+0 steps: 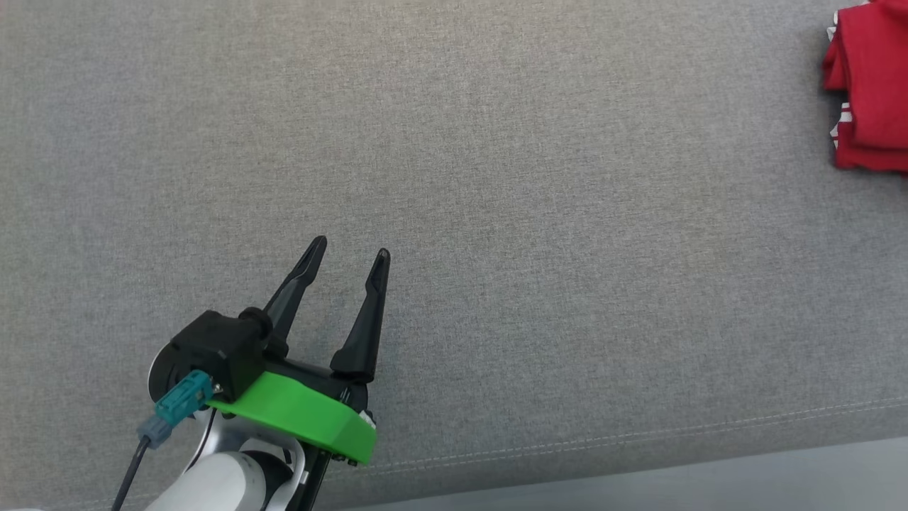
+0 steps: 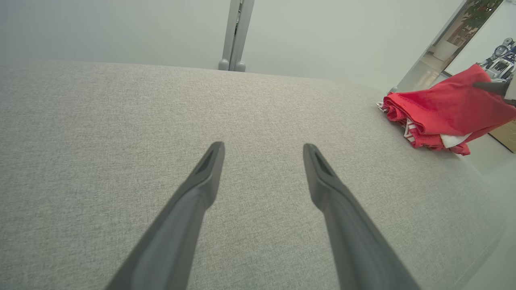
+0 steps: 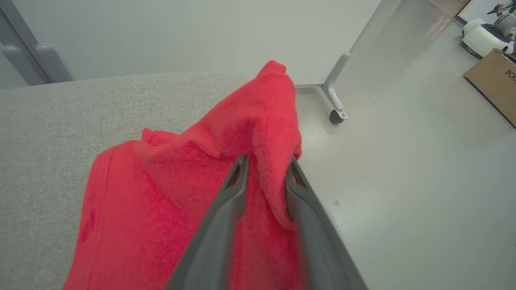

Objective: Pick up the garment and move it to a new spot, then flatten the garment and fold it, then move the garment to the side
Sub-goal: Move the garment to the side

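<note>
The garment (image 1: 872,85) is a red cloth bundled in folds at the far right edge of the grey fabric surface (image 1: 496,177). In the left wrist view the garment (image 2: 443,108) rises to a peak at a dark finger (image 2: 489,85) of my right gripper. My right gripper (image 3: 267,161) has a thick fold of the garment (image 3: 181,193) between its narrowly parted fingers, which touch it on both sides. My left gripper (image 1: 351,247) stands open over bare fabric near the front left, far from the garment, with nothing between the fingers of the left gripper (image 2: 263,147).
The surface's front edge and seam (image 1: 638,440) run along the bottom, with pale floor beyond. Right of the garment the surface ends above the floor (image 3: 403,169). A wheeled frame leg (image 3: 334,96) and a cardboard box (image 3: 494,84) stand there. A grey post (image 2: 236,32) rises behind.
</note>
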Motion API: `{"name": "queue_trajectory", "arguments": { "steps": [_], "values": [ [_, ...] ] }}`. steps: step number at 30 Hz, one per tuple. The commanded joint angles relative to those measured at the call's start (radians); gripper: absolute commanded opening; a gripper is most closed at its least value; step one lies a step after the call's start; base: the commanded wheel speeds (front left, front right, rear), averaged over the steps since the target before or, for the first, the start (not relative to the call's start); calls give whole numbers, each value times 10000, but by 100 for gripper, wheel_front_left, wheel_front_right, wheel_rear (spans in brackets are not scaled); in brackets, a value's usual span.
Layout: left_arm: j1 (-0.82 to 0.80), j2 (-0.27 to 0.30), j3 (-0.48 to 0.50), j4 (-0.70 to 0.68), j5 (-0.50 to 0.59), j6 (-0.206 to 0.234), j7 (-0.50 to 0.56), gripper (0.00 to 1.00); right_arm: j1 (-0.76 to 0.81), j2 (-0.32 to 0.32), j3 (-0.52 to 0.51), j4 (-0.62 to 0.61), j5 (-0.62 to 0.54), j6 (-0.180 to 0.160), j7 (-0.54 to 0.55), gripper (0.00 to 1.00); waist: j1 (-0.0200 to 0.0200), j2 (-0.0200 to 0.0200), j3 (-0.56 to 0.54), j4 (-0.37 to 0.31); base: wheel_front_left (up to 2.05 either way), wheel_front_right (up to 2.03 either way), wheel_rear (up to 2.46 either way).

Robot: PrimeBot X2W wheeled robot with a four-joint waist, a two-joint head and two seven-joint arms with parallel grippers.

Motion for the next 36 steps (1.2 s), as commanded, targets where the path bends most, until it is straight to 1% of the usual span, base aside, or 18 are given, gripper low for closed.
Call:
{"name": "queue_trajectory", "arguments": {
  "steps": [1,2,3,5,8,11,12,15,21,24,28,30,34,36],
  "values": [
    [-197,73,-5,-56,107,50,76,100,-126,-17,-37,133,-214,-5,-219,50,0,0,124,81,0,0,0],
    [-198,108,-27,-81,130,65,124,100,-150,-31,-44,240,-336,-6,-341,81,0,0,157,84,0,0,0],
    [-211,131,-46,-101,139,71,156,100,-189,-53,-81,327,-465,-6,-477,100,0,0,188,81,0,0,0],
    [-252,168,-72,-153,146,87,232,100,-236,-37,-141,459,-711,-6,-731,100,0,0,239,67,0,0,0],
    [-266,259,-65,-239,183,143,339,100,-69,174,-374,620,-906,-6,-1001,100,0,0,255,1,0,0,0],
    [-264,312,-53,-327,176,191,418,100,114,343,-557,675,-1007,-5,-1069,100,0,0,230,-61,0,0,0],
    [-259,336,-47,-350,181,210,428,100,162,302,-596,682,-1121,-6,-1170,100,0,0,221,-80,0,0,0],
    [-270,369,-72,-441,191,247,499,100,119,-231,-664,714,-1816,-11,-1653,100,0,0,223,-112,0,0,0],
    [-173,430,-99,-488,185,331,574,100,256,-136,-1563,721,-2517,-11,-1623,100,0,0,150,-212,0,0,0],
    [-113,417,-102,-471,151,343,554,100,312,129,-1940,721,-2731,-11,-1628,100,0,0,76,-268,0,0,0],
    [-70,390,-25,-411,65,339,460,100,397,530,-2165,724,-2945,-11,-1774,100,0,0,-67,-344,0,0,0],
    [-49,390,14,-382,35,331,417,100,412,655,-2145,724,-2983,-11,-1833,100,0,0,-118,-365,0,0,0],
    [54,374,249,-185,-138,245,116,100,484,1220,-2034,538,-2815,-11,-2136,100,0,0,-431,-455,0,0,0],
    [128,222,676,-15,-418,271,-340,100,741,1506,-1790,292,-2619,-11,-2275,100,0,0,-738,-487,0,0,0]
  ]
}}
